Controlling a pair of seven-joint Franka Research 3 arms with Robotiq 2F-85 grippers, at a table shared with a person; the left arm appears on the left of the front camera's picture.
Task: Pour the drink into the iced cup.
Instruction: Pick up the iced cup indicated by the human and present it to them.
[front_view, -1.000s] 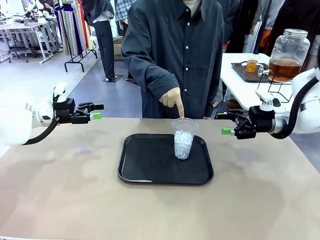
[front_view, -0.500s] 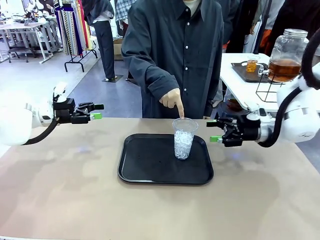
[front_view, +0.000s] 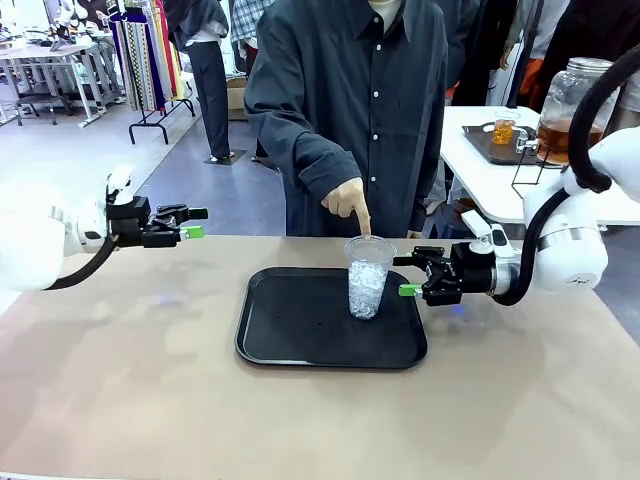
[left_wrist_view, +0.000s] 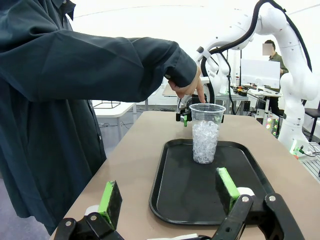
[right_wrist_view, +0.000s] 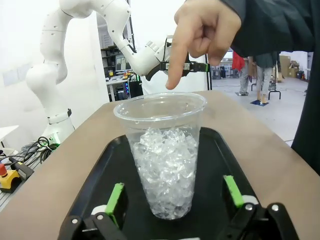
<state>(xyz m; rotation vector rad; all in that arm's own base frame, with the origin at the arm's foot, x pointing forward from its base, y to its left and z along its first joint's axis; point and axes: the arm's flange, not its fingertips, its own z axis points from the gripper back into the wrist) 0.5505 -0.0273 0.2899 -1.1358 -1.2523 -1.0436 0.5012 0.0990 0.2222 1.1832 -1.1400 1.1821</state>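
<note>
Jaws of the right end effector (front_view: 402, 276) stand wide with nothing between them, fingers level and pointing across the table (front_view: 150, 380) toward the robot's left. Straight ahead of the tips, just beside them and apart, is the iced cup (front_view: 367, 280), upright on the right part of the black tray (front_view: 290, 340). The cup's long axis is vertical, so level fingers meet it side-on, 1 to each side of its wall. That is the relation a grasp would turn on.

The left end effector (front_view: 198, 222), also wide and empty, hangs over the table's left edge, well apart from the tray. The right arm is much the nearer of the 2.

A person's hand (front_view: 347, 200) points 1 finger down at the cup's far rim. Any closing move looks as if it should stay low on the wall.

The drink (front_view: 568, 138), amber liquid, sits in a glass jar (front_view: 577, 90) on another table behind the right arm, well apart from the cup.

The right wrist view shows the cup (right_wrist_view: 165, 150) centred between the 2 green pads (right_wrist_view: 116, 197), which the front view cannot confirm. The front view shows the gap between tips and cup wall.
</note>
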